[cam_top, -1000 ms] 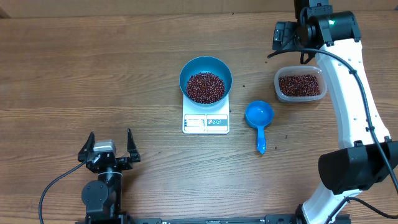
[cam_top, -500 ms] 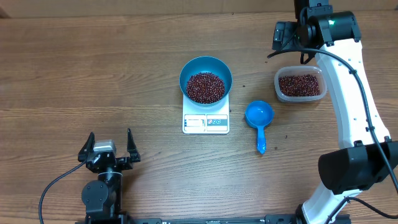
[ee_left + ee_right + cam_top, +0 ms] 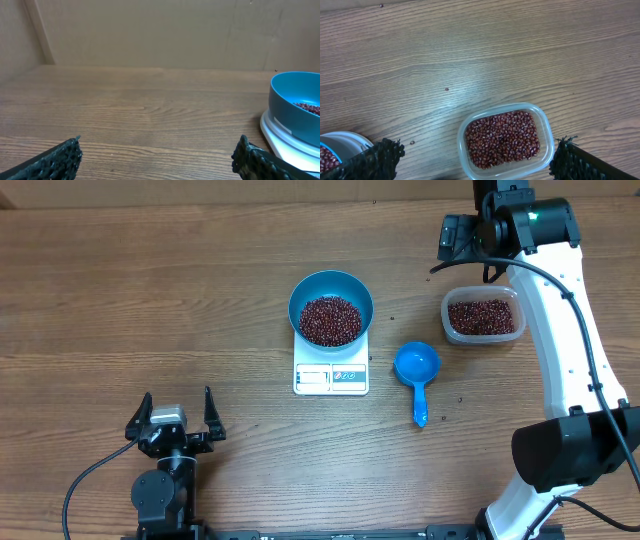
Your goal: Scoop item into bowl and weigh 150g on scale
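Beans (image 3: 330, 320) lie in the bowl (image 3: 298, 295) on the scale (image 3: 331, 378), and we see both claws open and empty, the right claw (image 3: 477, 160) by the tub (image 3: 449, 330) nearer than the left claw (image 3: 177, 408) to the scoop (image 3: 417, 365), whose handle points to the front edge.

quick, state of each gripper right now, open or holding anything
left gripper: open, fingers wide apart, holding nothing
right gripper: open, fingers wide apart, holding nothing
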`<state>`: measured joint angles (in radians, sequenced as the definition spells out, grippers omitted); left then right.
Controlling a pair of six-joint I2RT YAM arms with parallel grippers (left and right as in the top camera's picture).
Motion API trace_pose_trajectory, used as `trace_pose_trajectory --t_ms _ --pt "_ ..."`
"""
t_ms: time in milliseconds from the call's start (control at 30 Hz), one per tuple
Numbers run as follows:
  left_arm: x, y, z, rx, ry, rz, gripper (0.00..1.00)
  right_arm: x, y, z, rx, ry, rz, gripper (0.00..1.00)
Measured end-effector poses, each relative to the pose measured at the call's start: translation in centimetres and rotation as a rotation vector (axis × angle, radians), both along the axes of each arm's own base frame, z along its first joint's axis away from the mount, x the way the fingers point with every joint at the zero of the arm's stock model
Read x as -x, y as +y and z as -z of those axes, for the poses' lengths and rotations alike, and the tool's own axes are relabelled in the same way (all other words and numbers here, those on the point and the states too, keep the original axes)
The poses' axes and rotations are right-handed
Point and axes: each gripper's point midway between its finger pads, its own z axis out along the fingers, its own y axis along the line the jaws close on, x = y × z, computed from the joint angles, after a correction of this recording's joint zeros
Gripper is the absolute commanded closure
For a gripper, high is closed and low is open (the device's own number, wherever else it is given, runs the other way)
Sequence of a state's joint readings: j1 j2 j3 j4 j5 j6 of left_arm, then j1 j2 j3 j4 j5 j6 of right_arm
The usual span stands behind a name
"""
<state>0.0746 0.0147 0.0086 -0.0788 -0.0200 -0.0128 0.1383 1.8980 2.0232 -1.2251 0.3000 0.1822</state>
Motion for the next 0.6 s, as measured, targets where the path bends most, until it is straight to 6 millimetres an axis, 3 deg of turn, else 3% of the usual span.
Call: trace_pose_trajectory --t_ms 333,600 --pt "0.0 0.0 0.0 0.000 0.000 0.000 0.01 -0.4 0.1 -0.2 -0.003 -0.018 0.000 0.00" --pt "0.0 0.0 0.0 0.000 0.000 0.000 0.00 -2.6 0.2 -2.9 -0.036 -0.188 0.001 0.00"
